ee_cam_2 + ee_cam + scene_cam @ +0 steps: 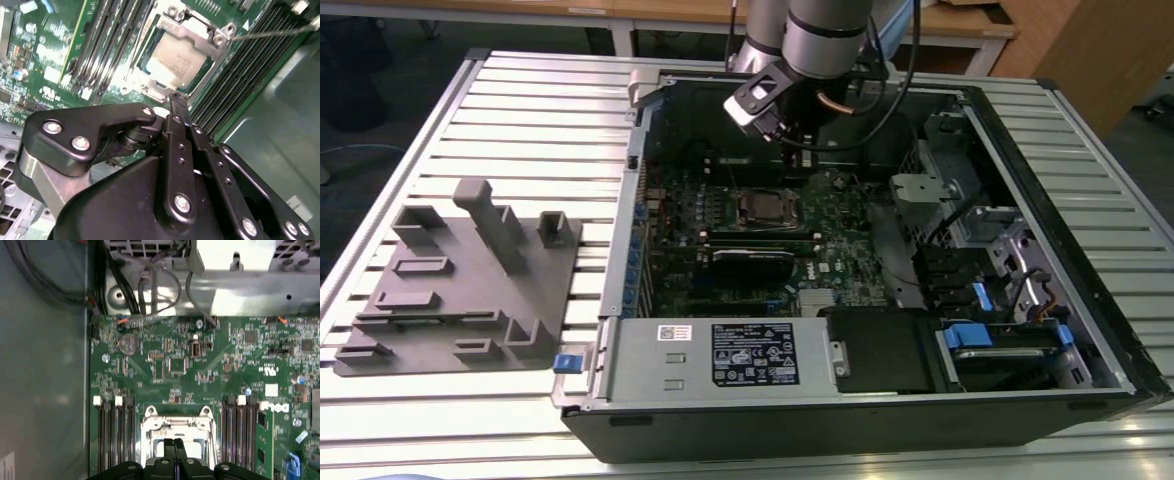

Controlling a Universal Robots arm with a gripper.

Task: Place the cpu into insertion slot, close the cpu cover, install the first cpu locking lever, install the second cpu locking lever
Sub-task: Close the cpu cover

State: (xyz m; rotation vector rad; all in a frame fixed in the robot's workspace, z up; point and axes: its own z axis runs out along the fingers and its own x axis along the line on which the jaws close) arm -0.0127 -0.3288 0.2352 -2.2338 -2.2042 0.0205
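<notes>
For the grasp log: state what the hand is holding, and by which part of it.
Nothing is held. The hand has its fingers shut together, empty, near the small pale silvery-beige square cpu seated under the thin silvery metal frame cover.

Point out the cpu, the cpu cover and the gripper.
cpu [172, 62]: second wrist view, middle of its metal top.
cpu cover [196, 31]: second wrist view, frame bar beside the window.
gripper [178, 101]: second wrist view, at its shut fingertips.

End effector [174, 452], fingers together, hovers over the cpu cover [176, 424] between black memory slots [116, 440].
</notes>
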